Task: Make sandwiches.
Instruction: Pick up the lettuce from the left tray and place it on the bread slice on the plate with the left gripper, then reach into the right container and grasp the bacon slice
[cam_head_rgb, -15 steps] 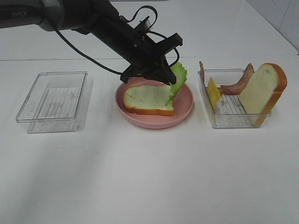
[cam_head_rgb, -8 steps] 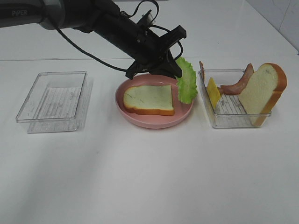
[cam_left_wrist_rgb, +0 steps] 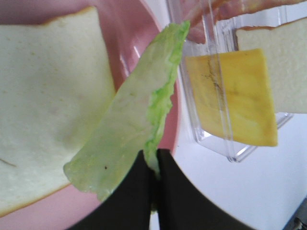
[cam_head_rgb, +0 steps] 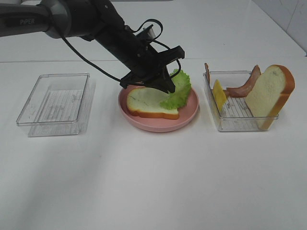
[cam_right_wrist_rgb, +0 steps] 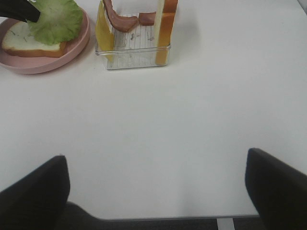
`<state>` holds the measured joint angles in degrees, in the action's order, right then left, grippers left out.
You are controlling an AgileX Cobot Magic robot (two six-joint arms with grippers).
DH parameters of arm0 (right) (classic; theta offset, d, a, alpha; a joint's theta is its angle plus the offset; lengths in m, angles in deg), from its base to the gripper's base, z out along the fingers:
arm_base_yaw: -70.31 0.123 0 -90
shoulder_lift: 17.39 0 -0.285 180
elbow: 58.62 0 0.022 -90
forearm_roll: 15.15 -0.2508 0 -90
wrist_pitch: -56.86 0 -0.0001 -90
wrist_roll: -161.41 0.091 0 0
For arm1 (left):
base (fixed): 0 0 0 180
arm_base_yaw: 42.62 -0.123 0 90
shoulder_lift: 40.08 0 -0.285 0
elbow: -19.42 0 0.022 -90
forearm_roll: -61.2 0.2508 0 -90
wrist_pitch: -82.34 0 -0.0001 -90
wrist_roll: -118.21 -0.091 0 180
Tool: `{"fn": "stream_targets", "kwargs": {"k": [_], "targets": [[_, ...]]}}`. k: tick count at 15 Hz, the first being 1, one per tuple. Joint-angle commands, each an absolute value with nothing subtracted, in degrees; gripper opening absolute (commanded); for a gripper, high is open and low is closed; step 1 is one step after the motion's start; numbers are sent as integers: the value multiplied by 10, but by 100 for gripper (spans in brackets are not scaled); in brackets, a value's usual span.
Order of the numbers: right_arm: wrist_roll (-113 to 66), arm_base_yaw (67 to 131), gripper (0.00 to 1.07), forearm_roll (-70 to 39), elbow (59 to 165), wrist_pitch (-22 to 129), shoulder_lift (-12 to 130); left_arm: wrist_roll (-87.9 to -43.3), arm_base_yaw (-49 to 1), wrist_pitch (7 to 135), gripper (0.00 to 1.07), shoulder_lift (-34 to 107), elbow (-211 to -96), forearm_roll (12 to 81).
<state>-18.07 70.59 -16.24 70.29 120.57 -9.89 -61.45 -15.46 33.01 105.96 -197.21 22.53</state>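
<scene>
Pinching the lettuce point(cam_head_rgb: 176, 93) by one edge, our left fingers point(cam_left_wrist_rgb: 164, 167) clamp it tight so the leaf hangs over the bread point(cam_head_rgb: 146, 100) on the plate point(cam_head_rgb: 158, 127). Our right fingers point(cam_right_wrist_rgb: 33, 191) gape wide and empty over the bench point(cam_head_rgb: 153, 182), clear of the work.

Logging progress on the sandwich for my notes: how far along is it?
Done: one bread slice lies flat on the pink plate. In hand: the left gripper is shut on the lettuce leaf, holding it over that slice. Left: the cheese slice, bacon strips and second bread slice stand in the clear tray.
</scene>
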Motion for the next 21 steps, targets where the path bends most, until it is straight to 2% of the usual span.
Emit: {"fn": "stream_targets", "kwargs": {"k": [1,5,8,11,13,14,15,16,18,21], "targets": [[-186,704,96,-164,702,1201,-111,-567,-155,338,0,1057,-1976,276],[-186,704,96,-164,702,1201,-111,-521,-155,335,0,1057,-1976,377],[-186,704,96,-164,702,1201,-111,-521,-155,341,0,1057,-1976,387],[-186,704,96,-164,702,1201,-111,-521,-155,344,10,1057,-1976,387],[-186,704,96,-164,702,1201,-111,-522,-155,348,30,1057,-1976,390],[-186,704,96,-164,702,1201,-111,-522,-155,351,43,1056,-1976,392],[-186,704,96,-164,702,1201,-111,-522,-155,349,63,1056,-1984,399],[-186,704,96,-164,702,1201,-111,-522,-155,344,72,1056,-1996,414],[-186,704,96,-164,702,1201,-111,-522,-155,322,80,1056,-2025,438],[-186,704,96,-164,702,1201,-111,-521,-155,224,81,1055,-2115,505]]}}
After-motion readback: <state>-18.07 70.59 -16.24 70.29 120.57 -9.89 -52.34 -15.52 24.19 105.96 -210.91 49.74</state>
